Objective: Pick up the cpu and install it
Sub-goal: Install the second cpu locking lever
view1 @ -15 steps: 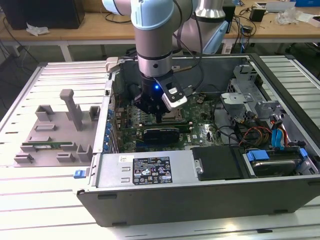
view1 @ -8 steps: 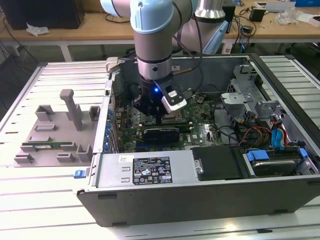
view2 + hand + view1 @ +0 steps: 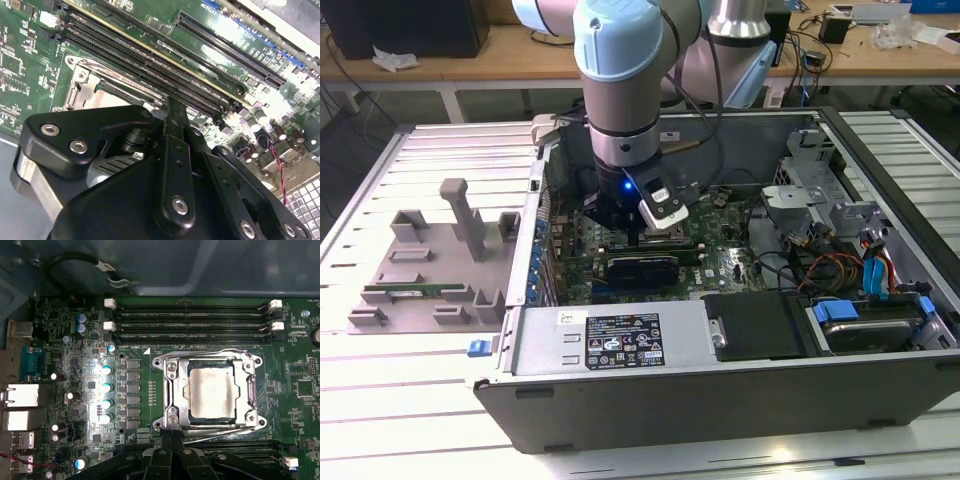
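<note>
black gripper (image 3: 172, 442) poised at the socket frame's (image 3: 172, 405) edge

the flat square silver-grey cpu (image 3: 209, 391) is seen seated in the metal socket frame, centre-right of the first wrist view; the fingers are shut on nothing.

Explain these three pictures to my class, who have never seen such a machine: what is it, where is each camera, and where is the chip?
The machine is a robot arm reaching into an open computer case on a table. The exterior view looks from off the arm; both wrist views ride on it, looking down at the green motherboard. In the first wrist view the cpu, a silver square, lies in its metal socket frame, beside the long black memory slots. The gripper hangs just above the frame's edge. A grey holder lies at the exterior view's left.
</note>
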You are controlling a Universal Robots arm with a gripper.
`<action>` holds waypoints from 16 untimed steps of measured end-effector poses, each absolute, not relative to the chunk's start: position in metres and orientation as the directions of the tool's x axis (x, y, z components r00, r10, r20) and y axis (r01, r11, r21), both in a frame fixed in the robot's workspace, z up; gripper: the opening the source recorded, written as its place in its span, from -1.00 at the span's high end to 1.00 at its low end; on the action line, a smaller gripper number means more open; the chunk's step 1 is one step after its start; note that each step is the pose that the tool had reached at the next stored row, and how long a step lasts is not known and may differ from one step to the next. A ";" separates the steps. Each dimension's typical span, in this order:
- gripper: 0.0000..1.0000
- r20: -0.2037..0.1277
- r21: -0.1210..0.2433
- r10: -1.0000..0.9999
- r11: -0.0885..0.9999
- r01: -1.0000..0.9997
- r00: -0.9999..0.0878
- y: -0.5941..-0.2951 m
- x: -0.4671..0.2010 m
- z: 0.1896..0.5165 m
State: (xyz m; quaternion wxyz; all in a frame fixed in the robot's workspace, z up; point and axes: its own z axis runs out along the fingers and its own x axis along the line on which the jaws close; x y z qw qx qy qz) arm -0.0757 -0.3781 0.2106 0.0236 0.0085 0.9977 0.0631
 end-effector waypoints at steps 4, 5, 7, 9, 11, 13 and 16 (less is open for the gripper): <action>0.79 -0.046 0.139 0.019 0.990 0.013 -0.999 -0.383 -0.076 0.210; 0.79 -0.046 0.149 0.019 0.989 0.012 -0.999 -0.384 -0.076 0.209; 0.79 -0.045 0.159 0.019 0.987 0.011 -0.999 -0.386 -0.076 0.209; 0.79 -0.045 0.169 0.019 0.986 0.011 -0.999 -0.388 -0.076 0.209; 0.79 -0.045 0.171 0.018 0.985 0.010 -0.999 -0.388 -0.076 0.209; 0.79 -0.045 0.172 0.019 0.985 0.011 -0.999 -0.388 -0.076 0.209; 0.79 -0.045 0.194 0.019 0.981 0.010 -0.999 -0.388 -0.076 0.207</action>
